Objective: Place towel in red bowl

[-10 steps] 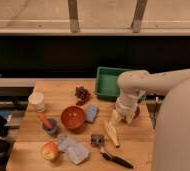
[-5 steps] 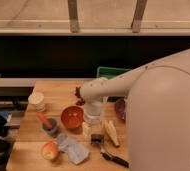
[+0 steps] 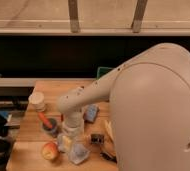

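Observation:
The towel (image 3: 76,150), a crumpled pale white-blue cloth, lies on the wooden table (image 3: 33,145) near the front edge, right of an apple. My gripper (image 3: 71,132) hangs straight down at the end of the white arm, just above the towel's upper left part. The red bowl is hidden behind the gripper and arm. The arm's large white shell fills the right half of the view.
An apple (image 3: 49,150) lies left of the towel. A grey bowl with an orange carrot (image 3: 48,124) sits left of the gripper. A white cup (image 3: 37,101) stands at the back left. A blue sponge (image 3: 91,113), a small black object (image 3: 96,138), a banana (image 3: 109,143) and a green tray (image 3: 103,73) are to the right.
The arm has swung left across the table. The gripper moved from the right side to above the towel and now covers the red bowl.

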